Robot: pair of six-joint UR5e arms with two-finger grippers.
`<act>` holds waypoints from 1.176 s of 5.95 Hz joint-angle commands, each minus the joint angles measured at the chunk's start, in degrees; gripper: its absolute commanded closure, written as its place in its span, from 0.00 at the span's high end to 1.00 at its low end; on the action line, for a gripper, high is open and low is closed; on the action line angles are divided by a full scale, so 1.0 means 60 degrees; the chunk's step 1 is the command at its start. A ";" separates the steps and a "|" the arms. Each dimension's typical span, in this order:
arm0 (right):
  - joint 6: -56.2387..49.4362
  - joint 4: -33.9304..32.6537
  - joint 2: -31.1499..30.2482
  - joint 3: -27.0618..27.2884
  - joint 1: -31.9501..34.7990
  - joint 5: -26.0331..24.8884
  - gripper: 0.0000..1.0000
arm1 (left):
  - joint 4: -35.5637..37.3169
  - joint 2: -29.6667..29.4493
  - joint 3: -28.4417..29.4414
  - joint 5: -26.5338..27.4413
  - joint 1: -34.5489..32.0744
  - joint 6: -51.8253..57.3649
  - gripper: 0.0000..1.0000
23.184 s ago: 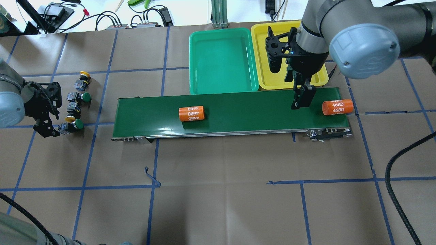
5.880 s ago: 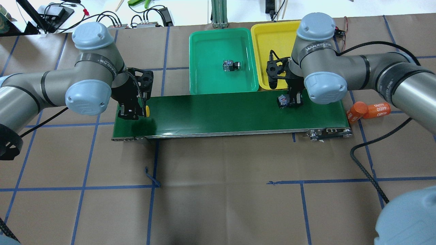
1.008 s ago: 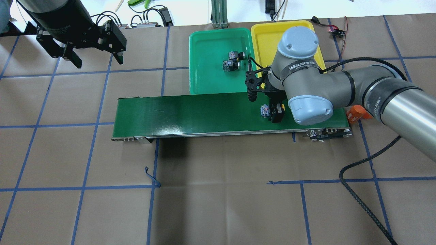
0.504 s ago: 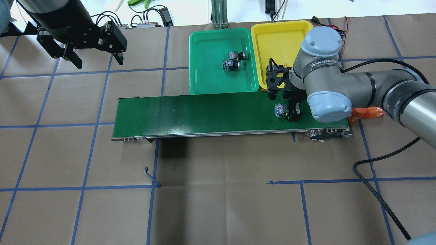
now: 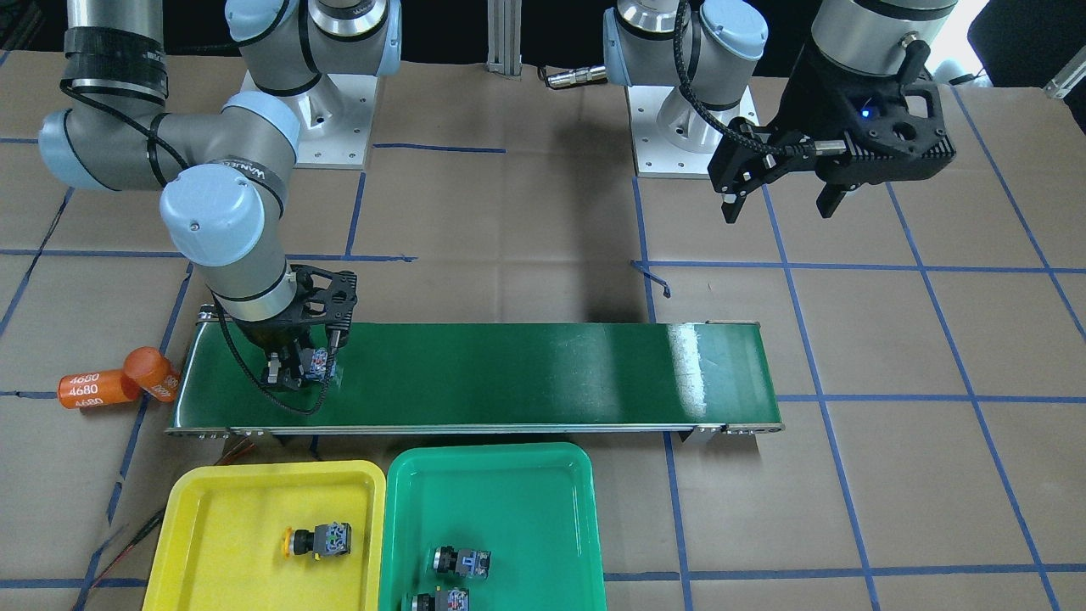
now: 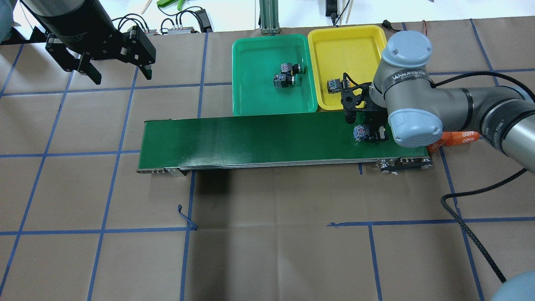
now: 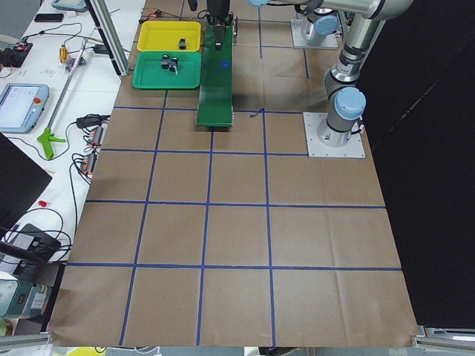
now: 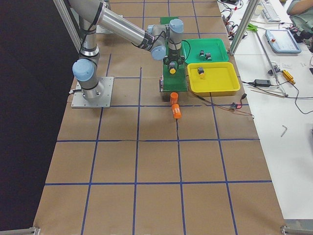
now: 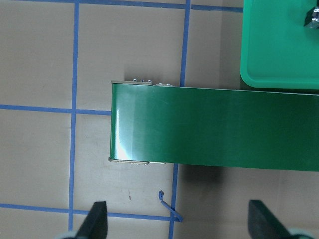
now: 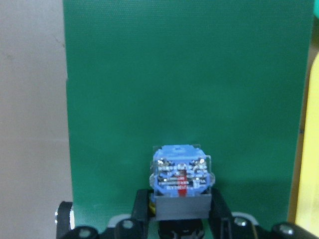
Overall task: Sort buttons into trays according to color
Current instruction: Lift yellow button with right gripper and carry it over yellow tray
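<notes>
Brown paper desk (image 6: 267,251): blue tape grid, carries everything here
Belt (image 6: 250,138): long, dark green, lies across the desk on the robot's side of both trays
Right end effector (image 6: 370,134): over the belt near its right end, clenched on a button
Held button (image 6: 360,132): blue terminal face shows, a sliver of yellow by the fingers
Orange cylinders (image 5: 110,383): two, touching, on the desk just off the belt's right end
Yellow tray (image 6: 351,46): just beyond the belt, one yellow-capped button (image 6: 334,85) in its near left corner
Green tray (image 6: 250,83): against the yellow tray's left side, two buttons (image 6: 288,67) close together toward its right
Left end effector (image 6: 121,76): far left, raised above the desk, released wide, empty
</notes>
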 commanded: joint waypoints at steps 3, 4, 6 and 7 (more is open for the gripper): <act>-0.0658 0.0647 -0.0413 -0.0925 -0.0613 -0.0545 0.10 | 0.0039 -0.0015 0.0000 -0.0008 0.0000 0.0015 0.98; -0.0629 0.1885 -0.0285 -0.2396 -0.0598 -0.0516 0.10 | 0.0040 -0.0015 0.0000 -0.0008 0.0000 0.0015 0.98; -0.0555 0.3825 0.1653 -0.5895 -0.0511 -0.0224 0.10 | 0.0040 -0.0015 0.0000 0.0007 0.0000 0.0029 0.98; -0.0555 0.3889 0.2825 -0.7290 -0.0481 0.0097 0.10 | 0.0040 -0.0015 0.0000 0.0007 0.0000 0.0029 0.98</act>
